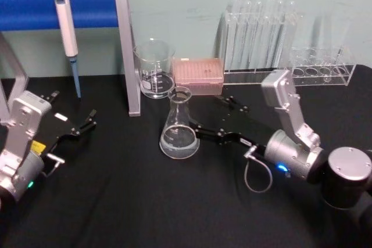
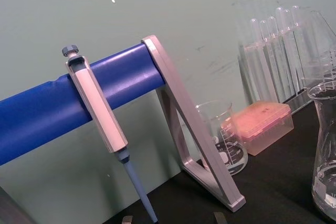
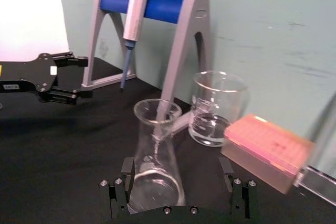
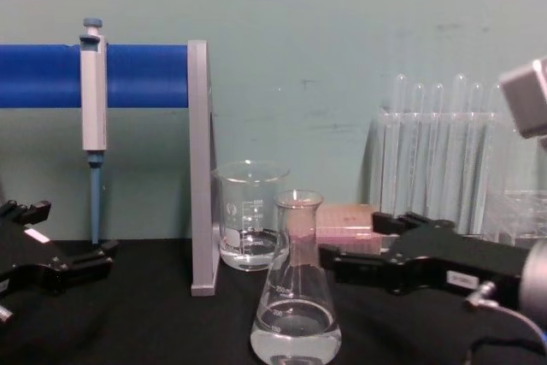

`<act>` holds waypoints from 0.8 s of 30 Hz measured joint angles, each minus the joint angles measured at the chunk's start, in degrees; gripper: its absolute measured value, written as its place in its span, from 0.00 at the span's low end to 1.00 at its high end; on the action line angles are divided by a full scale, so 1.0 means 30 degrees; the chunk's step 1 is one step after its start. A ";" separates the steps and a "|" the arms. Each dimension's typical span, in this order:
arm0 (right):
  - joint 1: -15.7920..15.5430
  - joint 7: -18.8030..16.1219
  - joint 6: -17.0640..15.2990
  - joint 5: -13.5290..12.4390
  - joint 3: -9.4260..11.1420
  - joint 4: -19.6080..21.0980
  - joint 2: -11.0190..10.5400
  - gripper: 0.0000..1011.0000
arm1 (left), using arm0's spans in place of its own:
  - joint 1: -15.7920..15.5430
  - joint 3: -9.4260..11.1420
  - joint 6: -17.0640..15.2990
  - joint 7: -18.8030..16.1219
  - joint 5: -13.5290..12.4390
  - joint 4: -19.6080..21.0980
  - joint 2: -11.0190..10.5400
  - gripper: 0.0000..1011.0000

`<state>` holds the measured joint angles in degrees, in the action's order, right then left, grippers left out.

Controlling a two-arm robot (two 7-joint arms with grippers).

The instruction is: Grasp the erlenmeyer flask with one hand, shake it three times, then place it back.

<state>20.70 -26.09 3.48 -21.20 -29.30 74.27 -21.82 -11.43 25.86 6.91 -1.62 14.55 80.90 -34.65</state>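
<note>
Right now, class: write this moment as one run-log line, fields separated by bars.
phase: pre-grasp | erlenmeyer flask: upright on table | right gripper: open, near its neck | left gripper: open, parked left

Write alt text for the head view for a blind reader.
The right gripper, open, reaches to a clear glass flask standing on a black table. The left gripper sits open at the left; a beaker stands behind the flask.

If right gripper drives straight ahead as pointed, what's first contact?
Likely the erlenmeyer flask: it stands in line between the open fingers of the right gripper. The beaker sits farther back, off line. Exact gap is unclear.
</note>
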 joint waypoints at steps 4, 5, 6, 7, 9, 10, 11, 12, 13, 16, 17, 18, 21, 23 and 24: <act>0.0516 -0.0428 0.0151 0.0196 -0.0187 -0.0747 0.0630 0.99 | 0.0000 0.0000 0.0000 -0.0001 0.0000 -0.0001 0.0000 0.99; 0.0688 -0.0554 0.0205 0.0265 -0.0230 -0.1051 0.0843 0.99 | 0.0000 0.0000 0.0000 -0.0001 -0.0001 0.0000 0.0001 0.99; 0.0782 -0.0607 0.0229 0.0295 -0.0246 -0.1209 0.0965 0.99 | 0.0000 -0.0001 0.0000 -0.0001 0.0000 -0.0001 -0.0001 0.99; 0.0877 -0.0659 0.0261 0.0335 -0.0261 -0.1358 0.1090 0.99 | 0.0000 -0.0001 0.0000 -0.0001 0.0000 0.0000 0.0000 0.99; 0.1084 -0.0751 0.0338 0.0431 -0.0281 -0.1707 0.1354 0.99 | -0.0001 0.0000 0.0000 -0.0001 0.0000 -0.0001 0.0000 0.99; 0.1272 -0.0809 0.0404 0.0511 -0.0284 -0.2010 0.1580 0.99 | 0.0000 0.0000 0.0000 -0.0001 0.0000 0.0000 0.0000 0.99; 0.1358 -0.0823 0.0437 0.0549 -0.0284 -0.2153 0.1701 0.99 | 0.0000 0.0000 0.0000 -0.0001 -0.0001 0.0000 0.0000 0.99; 0.1516 -0.0845 0.0501 0.0622 -0.0284 -0.2440 0.1906 0.99 | 0.0001 0.0000 0.0000 -0.0001 0.0000 0.0000 0.0001 0.99; 0.1596 -0.0853 0.0543 0.0673 -0.0281 -0.2590 0.1998 0.99 | 0.0000 -0.0001 0.0000 -0.0001 0.0000 0.0000 0.0000 0.99; 0.1934 -0.0888 0.0684 0.0836 -0.0255 -0.3165 0.2431 0.99 | 0.0000 0.0000 0.0000 -0.0001 0.0000 -0.0001 0.0000 0.99; 0.2025 -0.0896 0.0714 0.0877 -0.0246 -0.3322 0.2541 0.99 | -0.0001 -0.0001 0.0000 -0.0001 -0.0001 0.0000 0.0000 0.99; 0.2197 -0.0927 0.0773 0.0957 -0.0227 -0.3600 0.2735 0.99 | 0.0000 0.0001 0.0000 -0.0001 0.0000 -0.0001 0.0000 0.99; 0.2402 -0.0990 0.0848 0.1051 -0.0206 -0.3999 0.3001 0.99 | 0.0000 0.0000 0.0000 -0.0001 0.0000 -0.0001 0.0000 0.99; 0.2574 -0.1073 0.0909 0.1137 -0.0182 -0.4303 0.3187 0.99 | 0.0000 0.0000 0.0000 -0.0001 0.0000 0.0000 0.0000 0.99; 0.2624 -0.1104 0.0926 0.1162 -0.0175 -0.4393 0.3249 0.99 | 0.0000 0.0000 0.0000 -0.0001 0.0000 0.0000 0.0000 0.99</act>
<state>28.58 -29.40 6.26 -17.71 -29.83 61.09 -12.08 -11.43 25.86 6.91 -1.62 14.55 80.90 -34.65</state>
